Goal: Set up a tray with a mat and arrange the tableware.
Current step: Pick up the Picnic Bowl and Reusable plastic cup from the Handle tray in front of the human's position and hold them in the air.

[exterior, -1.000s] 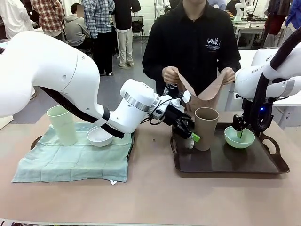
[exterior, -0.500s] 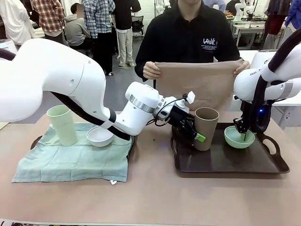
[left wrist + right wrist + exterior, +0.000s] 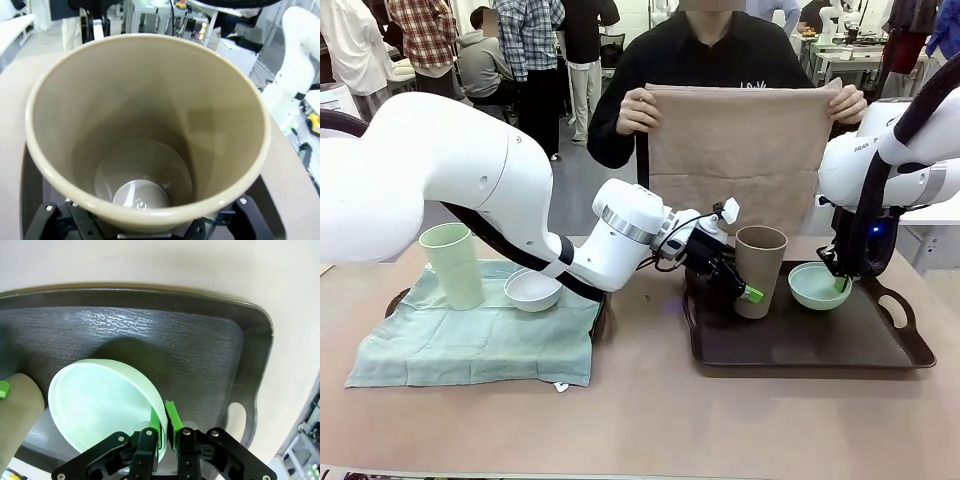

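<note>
The table (image 3: pixel 650 420) carries two trays. The dark tray (image 3: pixel 800 345) on the right is bare of any cloth and holds the brown cup (image 3: pixel 758 270) and the mint bowl (image 3: pixel 818 285). The other tray (image 3: pixel 395 300), on the left, is almost wholly hidden under a pale green mat (image 3: pixel 470 345), with only its end handle peeking out; on that mat stand the green cup (image 3: pixel 452 265) and the white bowl (image 3: pixel 532 290).

Across the table a person holds a brown mat (image 3: pixel 740 150) spread upright by its two top corners, well above the trays.

The left gripper (image 3: pixel 740 285) is clamped on the brown cup low on its side. In the left wrist view the cup (image 3: pixel 145 130) is empty, and its rim hides the fingers.

The right gripper (image 3: pixel 163 427) pinches the rim of the mint bowl (image 3: pixel 105 407), one pad inside and one outside. The bowl is empty and tilted, its gripped side raised off the tray (image 3: pixel 200 355).
</note>
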Robot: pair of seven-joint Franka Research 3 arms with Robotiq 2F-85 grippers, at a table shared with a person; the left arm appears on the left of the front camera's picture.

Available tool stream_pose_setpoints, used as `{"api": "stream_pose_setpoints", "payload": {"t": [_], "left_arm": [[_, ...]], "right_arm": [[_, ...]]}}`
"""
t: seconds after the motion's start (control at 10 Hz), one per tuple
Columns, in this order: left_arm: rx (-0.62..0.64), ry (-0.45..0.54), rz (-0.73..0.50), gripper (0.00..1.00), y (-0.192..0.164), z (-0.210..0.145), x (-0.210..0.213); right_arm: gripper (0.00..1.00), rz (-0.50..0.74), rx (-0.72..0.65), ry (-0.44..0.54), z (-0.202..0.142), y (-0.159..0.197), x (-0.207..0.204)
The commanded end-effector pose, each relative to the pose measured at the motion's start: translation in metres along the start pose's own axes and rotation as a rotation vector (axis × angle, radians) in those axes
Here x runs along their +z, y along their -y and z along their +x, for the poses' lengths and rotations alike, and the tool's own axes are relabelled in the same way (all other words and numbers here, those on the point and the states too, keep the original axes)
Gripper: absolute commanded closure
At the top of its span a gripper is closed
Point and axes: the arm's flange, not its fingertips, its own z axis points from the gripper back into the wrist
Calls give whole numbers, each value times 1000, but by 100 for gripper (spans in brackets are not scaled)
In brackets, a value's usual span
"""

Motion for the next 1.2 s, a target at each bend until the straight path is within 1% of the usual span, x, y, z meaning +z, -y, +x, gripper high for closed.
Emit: {"api": "stream_pose_setpoints", "payload": {"t": [0.0,0.2,0.3,0.4,0.5,0.7,0.8,0.9,1.0,1.1], "left_arm": [[-25,5,2,100,3,4,5],[2,7,32,100,9,13,13],[23,19,9,100,27,31,27],[7,28,34,100,44,52,45],[-31,36,63,100,62,78,61],[-149,37,129,100,106,139,84],[-178,36,144,100,121,158,90],[-195,29,168,100,134,176,94],[-219,27,189,100,148,185,98],[-184,33,127,100,114,185,92]], "right_arm": [[100,7,12,4,-3,3,-17],[100,9,8,20,-7,3,-9],[100,20,-7,59,-18,3,17],[100,27,10,114,-36,6,51],[100,20,17,180,-57,9,86],[100,-32,5,263,-103,13,147],[100,-55,-14,289,-123,14,170],[100,-49,-23,315,-138,13,189],[100,-43,-21,329,-152,12,202],[100,-33,-32,340,-151,15,203]]}}
